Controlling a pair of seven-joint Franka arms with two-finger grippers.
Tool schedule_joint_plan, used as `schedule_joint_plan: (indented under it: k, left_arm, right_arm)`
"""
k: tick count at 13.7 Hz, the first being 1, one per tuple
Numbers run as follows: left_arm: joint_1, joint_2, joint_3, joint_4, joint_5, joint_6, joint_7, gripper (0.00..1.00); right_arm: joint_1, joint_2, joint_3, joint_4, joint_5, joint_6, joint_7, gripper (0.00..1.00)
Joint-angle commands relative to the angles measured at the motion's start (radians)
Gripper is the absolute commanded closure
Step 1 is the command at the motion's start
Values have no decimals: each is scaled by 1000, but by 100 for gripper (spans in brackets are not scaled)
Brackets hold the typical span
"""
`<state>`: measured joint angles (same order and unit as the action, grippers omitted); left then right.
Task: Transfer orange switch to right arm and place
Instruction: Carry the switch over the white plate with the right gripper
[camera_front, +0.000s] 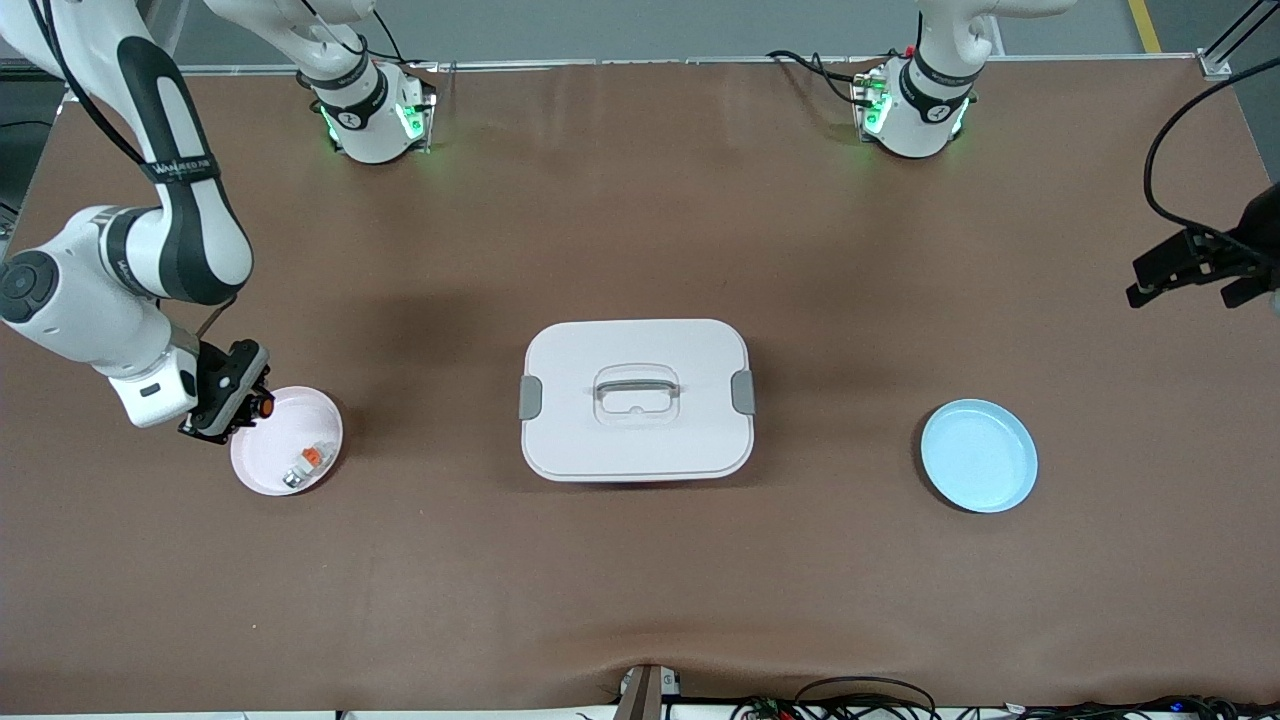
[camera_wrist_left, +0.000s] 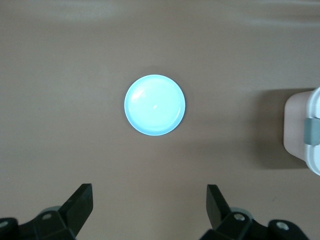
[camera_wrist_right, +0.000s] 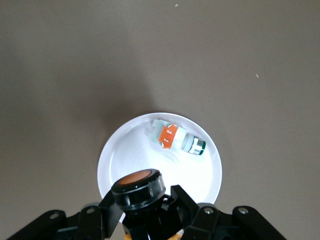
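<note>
The orange switch (camera_front: 265, 407) is a small black cylinder with a round orange cap (camera_wrist_right: 138, 186). My right gripper (camera_front: 248, 404) is shut on it, well above the edge of a white plate (camera_front: 300, 418) at the right arm's end of the table. In the right wrist view the gripper (camera_wrist_right: 146, 201) clamps the switch's black body, cap facing outward, over the plate (camera_wrist_right: 120, 155). My left gripper (camera_front: 1190, 275) hangs open and empty in the air at the left arm's end; its fingers (camera_wrist_left: 80, 205) stand wide apart.
A white-and-silver part with an orange tab (camera_front: 303, 467) (camera_wrist_right: 177, 139) lies in the white plate. A light blue plate (camera_front: 978, 455) (camera_wrist_left: 154, 104) sits toward the left arm's end. A white lidded box with a handle (camera_front: 637, 398) (camera_wrist_left: 307, 130) stands mid-table.
</note>
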<state>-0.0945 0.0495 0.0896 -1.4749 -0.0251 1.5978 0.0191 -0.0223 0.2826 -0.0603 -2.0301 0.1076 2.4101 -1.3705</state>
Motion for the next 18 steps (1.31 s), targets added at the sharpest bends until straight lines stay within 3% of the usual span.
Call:
schedule_joint_plan:
  k: [1, 5, 11, 16, 18]
  left_arm:
    - [64, -68, -76, -48, 17, 1, -4, 0]
    - [64, -63, -90, -100, 16, -15, -30, 0]
    - [81, -19, -76, -79, 4, 53, -44, 0]
    - [91, -19, -76, -81, 2, 45, -39, 0]
    - [90, -19, -76, -79, 4, 45, -41, 0]
  right_arm:
    - [-42, 62, 16, 22, -12, 82, -44, 100]
    - [-64, 98, 17, -8, -9, 217, -56, 100]
    - [-93, 168, 25, -71, 0, 407, -76, 100]
    - [-191, 245, 131, -91, 12, 524, -79, 100]
    - [-203, 254, 140, -88, 12, 538, -85, 100]
